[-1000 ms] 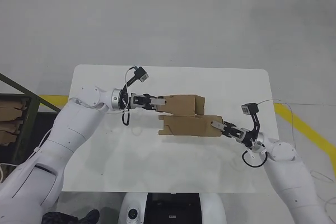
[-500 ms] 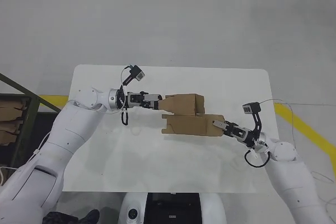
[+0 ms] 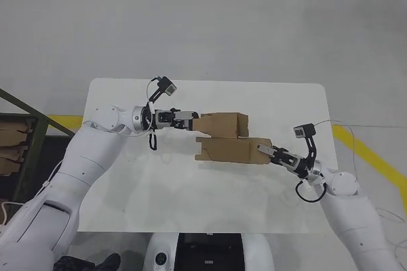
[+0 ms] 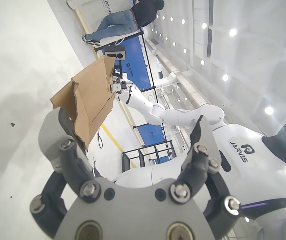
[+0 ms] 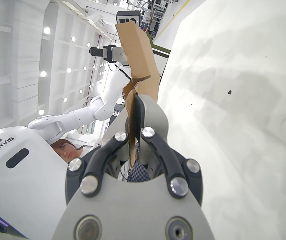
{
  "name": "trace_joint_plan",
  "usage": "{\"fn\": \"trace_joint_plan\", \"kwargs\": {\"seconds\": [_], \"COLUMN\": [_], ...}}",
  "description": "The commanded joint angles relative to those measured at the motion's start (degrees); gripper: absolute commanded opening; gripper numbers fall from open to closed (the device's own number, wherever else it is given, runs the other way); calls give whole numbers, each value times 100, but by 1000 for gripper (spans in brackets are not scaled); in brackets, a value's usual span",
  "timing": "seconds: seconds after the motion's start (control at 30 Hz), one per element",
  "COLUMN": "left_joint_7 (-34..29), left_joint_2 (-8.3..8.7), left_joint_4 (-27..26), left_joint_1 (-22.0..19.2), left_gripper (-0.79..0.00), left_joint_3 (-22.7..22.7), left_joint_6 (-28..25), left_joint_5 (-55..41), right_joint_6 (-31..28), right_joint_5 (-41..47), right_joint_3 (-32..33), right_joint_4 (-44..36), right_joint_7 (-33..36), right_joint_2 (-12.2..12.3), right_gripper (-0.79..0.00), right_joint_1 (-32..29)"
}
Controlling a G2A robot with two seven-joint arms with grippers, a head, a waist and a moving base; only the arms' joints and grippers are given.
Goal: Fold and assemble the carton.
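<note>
the brown corrugated cardboard carton [image 3: 225, 138], partly folded, is hanging above the white table [image 3: 156, 196], its long axis running across from one arm to the other. the right gripper [image 5: 136, 101] is pinching the flap at its own end, jaws closed tight on the cardboard, while the left gripper [image 4: 130, 123] is standing wide open at the opposite end, one finger [image 4: 65, 123] lying against the carton's edge and the other well apart. the next fold is probably depending on the left gripper, the nearer to that free end, closing there.
</note>
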Motion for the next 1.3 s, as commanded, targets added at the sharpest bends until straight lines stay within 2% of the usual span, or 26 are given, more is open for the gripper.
{"fn": "trace_joint_plan", "kwargs": {"seconds": [0.0, 0.23, 0.27, 0.3, 0.33, 0.37, 1.0, 1.1, 1.27], "left_joint_7": [11, 40, 56, 74, 98, 119, 444, 463, 441], "left_joint_2": [-26, -112, -123, -131, -140, -147, -213, -222, -235], "left_joint_4": [26, 84, 97, 110, 120, 122, 103, 81, 51], "left_joint_1": [-12, -86, -92, -102, -111, -118, -145, -141, -131], "left_gripper": [0, -12, -132, -286, -382, -413, -539, -600, -785], "left_joint_3": [27, 113, 122, 132, 143, 153, 137, 124, 108], "left_joint_6": [-10, -34, -37, -40, -37, -34, 155, 179, 213], "left_joint_5": [11, 138, 164, 222, 284, 342, 1080, 1122, 1166], "right_joint_6": [-6, 22, 22, 26, 32, 32, 77, 73, 113], "right_joint_5": [19, 157, 183, 202, 220, 247, 680, 714, 777], "right_joint_3": [2, 0, -2, -4, -6, -8, 45, 51, 52], "right_joint_4": [-31, -111, -119, -123, -126, -132, -237, -257, -257], "right_joint_7": [9, 27, 31, 37, 43, 46, 245, 263, 239], "right_joint_2": [4, 14, 14, 15, 16, 16, 36, 39, 37], "right_gripper": [-785, -785, -785, -785, -785, -785, -785, -785, -785], "right_joint_1": [-16, -75, -81, -85, -88, -92, -166, -180, -191]}}
